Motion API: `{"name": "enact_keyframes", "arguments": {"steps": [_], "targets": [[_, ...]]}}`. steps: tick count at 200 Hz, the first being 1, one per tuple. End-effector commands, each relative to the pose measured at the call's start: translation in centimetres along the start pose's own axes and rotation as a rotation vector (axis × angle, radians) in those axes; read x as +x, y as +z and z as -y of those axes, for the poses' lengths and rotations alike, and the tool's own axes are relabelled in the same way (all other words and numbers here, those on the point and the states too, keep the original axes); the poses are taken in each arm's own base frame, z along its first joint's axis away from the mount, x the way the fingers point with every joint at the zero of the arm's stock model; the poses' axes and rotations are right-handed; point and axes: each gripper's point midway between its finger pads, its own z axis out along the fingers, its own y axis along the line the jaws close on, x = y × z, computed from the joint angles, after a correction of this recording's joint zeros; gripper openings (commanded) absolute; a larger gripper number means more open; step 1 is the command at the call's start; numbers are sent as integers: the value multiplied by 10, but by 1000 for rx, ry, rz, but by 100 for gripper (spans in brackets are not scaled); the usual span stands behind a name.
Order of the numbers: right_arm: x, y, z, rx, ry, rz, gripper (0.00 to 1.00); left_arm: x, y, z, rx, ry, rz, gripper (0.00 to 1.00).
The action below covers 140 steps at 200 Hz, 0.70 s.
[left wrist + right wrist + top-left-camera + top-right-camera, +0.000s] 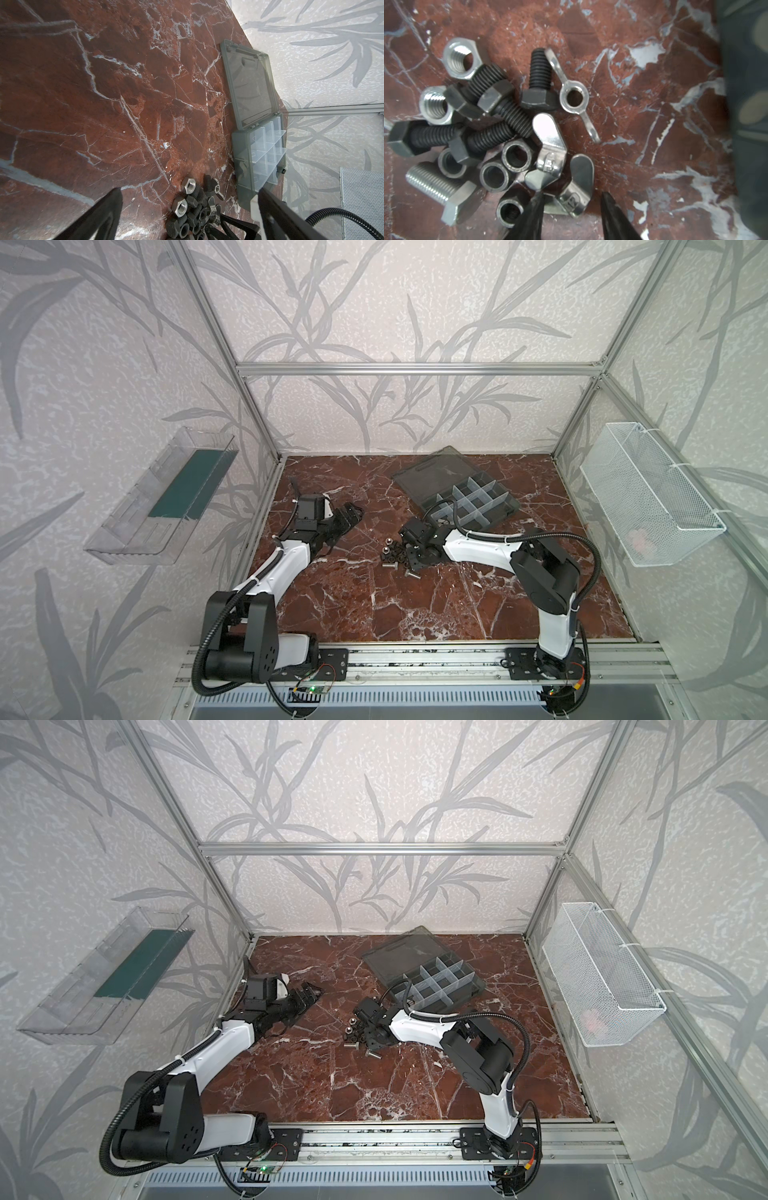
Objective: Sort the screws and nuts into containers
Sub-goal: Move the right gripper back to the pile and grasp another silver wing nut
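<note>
Right jaws astride wing nut [579, 180], indistinct in top views

organiser box [745, 104] blurred at edge, wing nut [577, 187] partly behind R fingertip [533, 218]

Camera layout: two overhead views, two wrist views.
Both top views look steeply down from high above the front rail [415, 659], covering the whole marble tabletop [374, 605]. The left wrist view looks low across it towards the organiser box [252, 99]. The right wrist view looks straight down, very close, on the pile of screws and nuts [500, 128], seen in all four views.
</note>
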Motion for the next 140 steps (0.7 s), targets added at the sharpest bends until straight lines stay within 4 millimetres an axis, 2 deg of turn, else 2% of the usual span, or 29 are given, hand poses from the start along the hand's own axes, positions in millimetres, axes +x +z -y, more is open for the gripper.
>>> {"name": "enact_keyframes", "arguments": {"steps": [1, 75, 112, 140], "targets": [[4, 5, 11, 64, -7, -24, 42, 1, 3, 1, 9, 4, -5, 100], [2, -5, 35, 189, -45, -20, 42, 0, 4, 2, 13, 2, -6, 100], [0, -8, 22, 73, 7, 11, 43, 0, 3, 2, 13, 2, -6, 99], [-15, -19, 15, 0, 87, 106, 45, 1, 3, 1, 9, 3, -4, 99]]}}
